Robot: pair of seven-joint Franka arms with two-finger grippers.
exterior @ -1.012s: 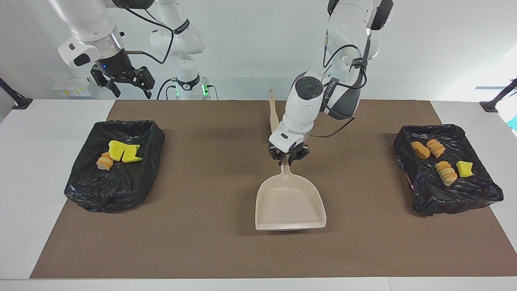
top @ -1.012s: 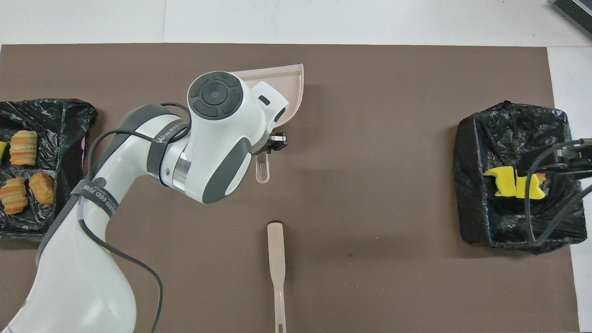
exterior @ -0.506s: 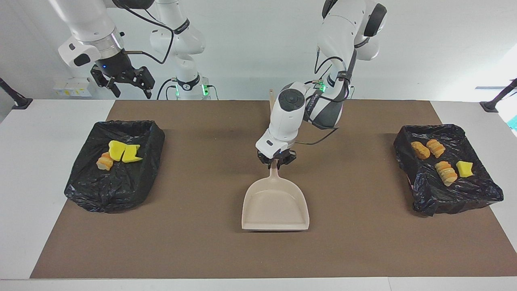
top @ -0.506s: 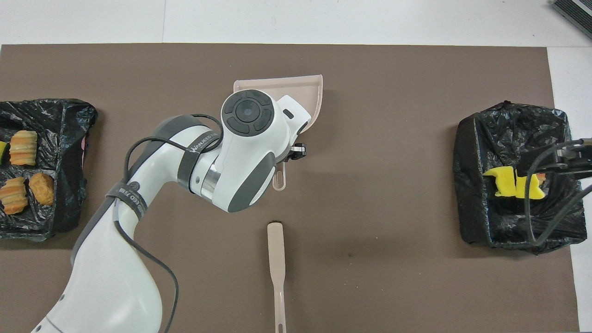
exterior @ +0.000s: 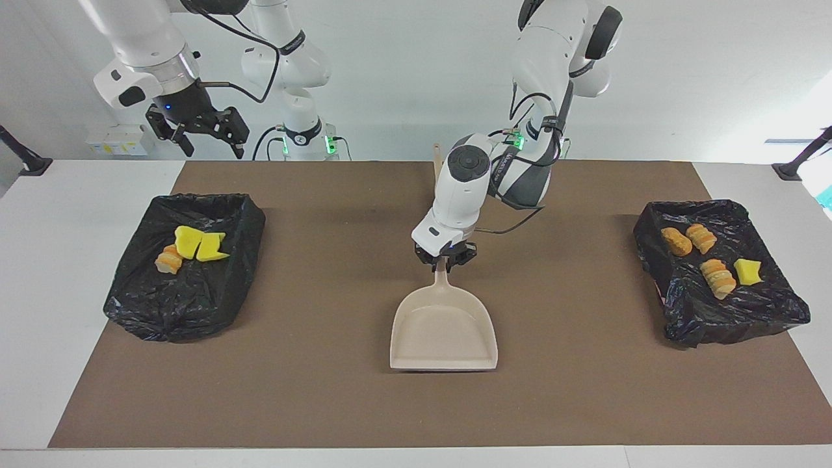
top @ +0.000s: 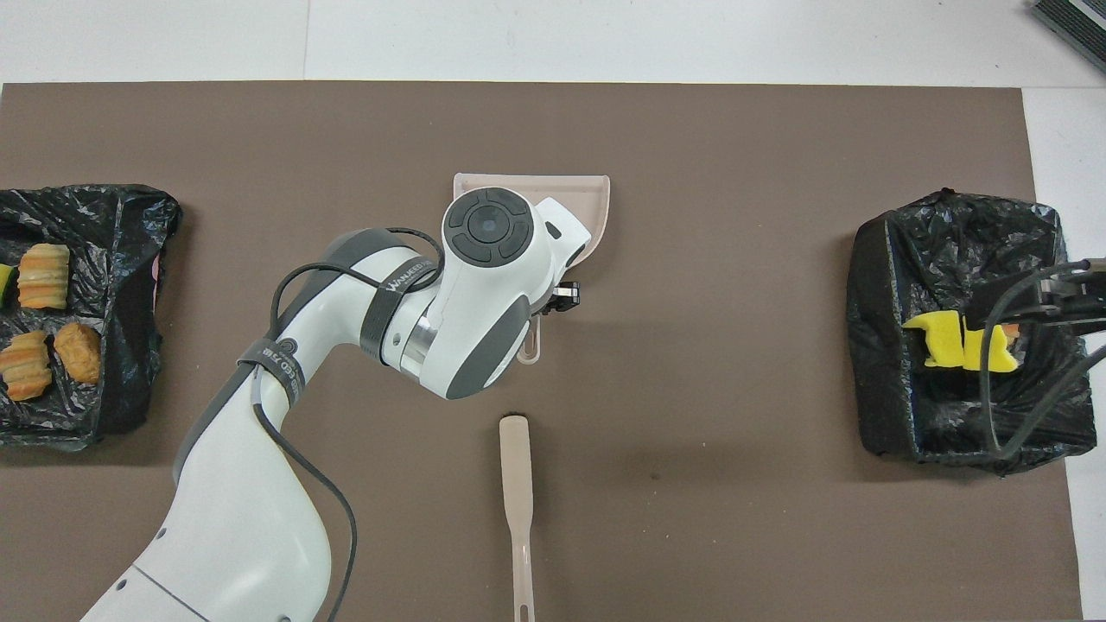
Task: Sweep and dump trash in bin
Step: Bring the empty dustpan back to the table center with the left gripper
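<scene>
Centrally, dustpan flat on mat, bins at ends

Left arm over the dustpan

The left arm covers most of the beige dustpan mid-mat; the brush handle lies nearer the robots than the dustpan, with black-lined bins holding trash at both ends.

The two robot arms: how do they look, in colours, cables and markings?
Both arms are glossy white with dark grey joint sections. The left arm carries a black cable, black lettered bands and a round dark grey cap. Both the left gripper and the right gripper are black two-finger units; a small blue light glows above the right one.
</scene>
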